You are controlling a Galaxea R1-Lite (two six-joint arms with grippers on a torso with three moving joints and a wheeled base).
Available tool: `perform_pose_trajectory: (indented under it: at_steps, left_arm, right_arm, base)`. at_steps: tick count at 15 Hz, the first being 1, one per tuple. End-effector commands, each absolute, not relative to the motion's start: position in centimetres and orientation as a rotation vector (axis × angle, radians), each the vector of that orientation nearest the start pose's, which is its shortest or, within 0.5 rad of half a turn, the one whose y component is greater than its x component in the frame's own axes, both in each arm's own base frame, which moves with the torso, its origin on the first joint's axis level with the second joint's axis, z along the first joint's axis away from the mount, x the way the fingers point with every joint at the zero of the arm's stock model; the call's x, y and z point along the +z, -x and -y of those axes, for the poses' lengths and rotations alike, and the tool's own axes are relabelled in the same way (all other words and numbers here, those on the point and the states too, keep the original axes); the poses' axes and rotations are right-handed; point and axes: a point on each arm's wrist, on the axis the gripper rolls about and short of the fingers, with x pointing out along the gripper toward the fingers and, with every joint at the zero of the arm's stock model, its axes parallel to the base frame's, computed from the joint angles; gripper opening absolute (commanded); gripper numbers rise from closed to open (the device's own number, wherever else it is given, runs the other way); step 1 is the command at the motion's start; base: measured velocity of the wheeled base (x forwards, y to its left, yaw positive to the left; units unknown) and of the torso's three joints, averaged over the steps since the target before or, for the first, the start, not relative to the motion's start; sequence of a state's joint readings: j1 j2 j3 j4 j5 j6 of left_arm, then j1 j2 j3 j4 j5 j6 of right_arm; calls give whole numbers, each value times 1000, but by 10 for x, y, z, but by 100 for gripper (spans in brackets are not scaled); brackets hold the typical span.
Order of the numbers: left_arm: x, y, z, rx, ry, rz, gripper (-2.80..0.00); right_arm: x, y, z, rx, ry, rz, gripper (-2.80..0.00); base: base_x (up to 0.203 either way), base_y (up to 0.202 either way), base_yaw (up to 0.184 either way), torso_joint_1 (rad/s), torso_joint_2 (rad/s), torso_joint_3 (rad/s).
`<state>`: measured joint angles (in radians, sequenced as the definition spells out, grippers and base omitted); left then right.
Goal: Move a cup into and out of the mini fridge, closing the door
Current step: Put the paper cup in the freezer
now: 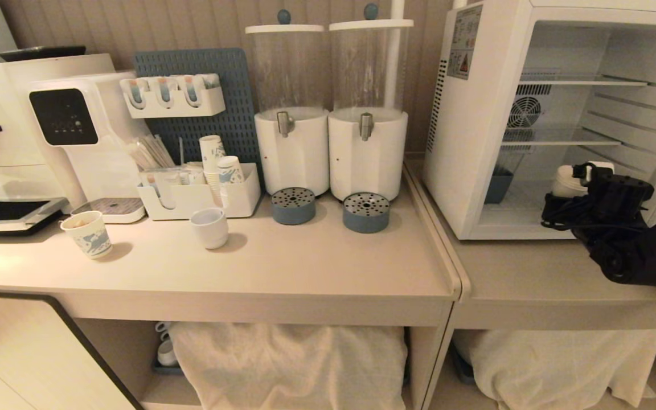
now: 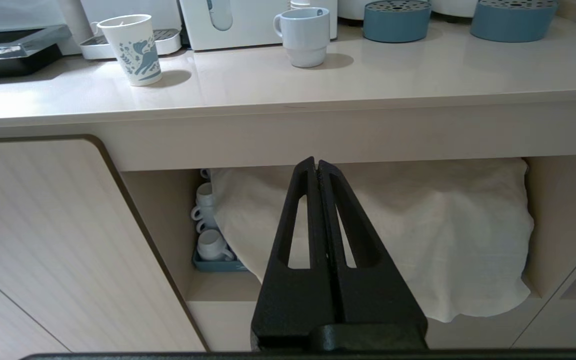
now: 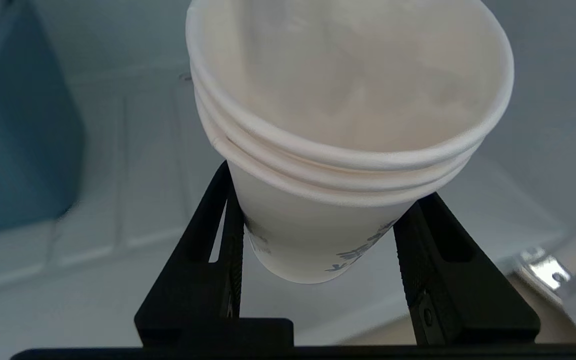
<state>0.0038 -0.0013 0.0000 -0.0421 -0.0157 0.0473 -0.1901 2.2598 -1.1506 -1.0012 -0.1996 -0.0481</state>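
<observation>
Looking down from the head view, you see the white box-shaped mini fridge [image 1: 476, 142] at the upper right of the frame, standing open on the beige tabletop [image 1: 305, 267], its thin shelves and round fan exposed. Your right claw [image 1: 575, 176] reaches into the lowest compartment at the right edge of the frame, and the tall white paper cup [image 1: 568, 181] shows as a pale rim just past the black wrist, inside the fridge near a dark blue bin [image 1: 499, 185]. At the lower left of the frame stand a shorter paper cup with a large blue pattern [image 1: 89, 233] and, beside it toward the centre, a squat plain white ceramic cup [image 1: 210, 226]. Two white drink dispensers [image 1: 331, 148] stand at the top centre.

Turning to the left wrist view, your left claw [image 2: 316, 167] sits at the lower centre of the frame with its fingers pressed together, holding nothing, below the tabletop edge and in front of a white cloth [image 2: 418, 235] in the open cabinet.

In the right wrist view, the right claw [image 3: 318, 235] grips the cup [image 3: 348, 125] at the centre of the frame, one black finger on each side of its lower wall. The layered rim tilts toward the camera and small blue print shows between the fingers [image 3: 228, 235]. Pale fridge interior lies behind it, with the blue bin [image 3: 18, 125] at the left edge.
</observation>
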Motion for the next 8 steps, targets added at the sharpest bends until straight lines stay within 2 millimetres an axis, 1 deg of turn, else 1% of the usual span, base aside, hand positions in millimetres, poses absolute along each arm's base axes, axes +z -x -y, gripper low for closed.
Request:
perform_pose_trajectory:
  at_steps: [1, 2, 4, 8]
  left_arm:
    - [75, 22, 0, -10, -48, 26, -280]
    - [75, 22, 0, -10, -46, 26, -280]
    - [75, 22, 0, -11, -47, 26, -280]
    - [75, 22, 0, -10, -48, 26, -280]
  right_arm:
    - [93, -440, 90, -388, 49, -115, -280]
    - [91, -443, 91, -388, 49, -122, -280]
    - [94, -453, 92, -388, 49, -113, -280]
    - [84, -467, 95, -381, 64, -131, -280]
  base:
    - [0, 0, 0, 0, 0, 0]
    - [0, 0, 0, 0, 0, 0]
    - [0, 0, 0, 0, 0, 0]
    - [0, 0, 0, 0, 0, 0]
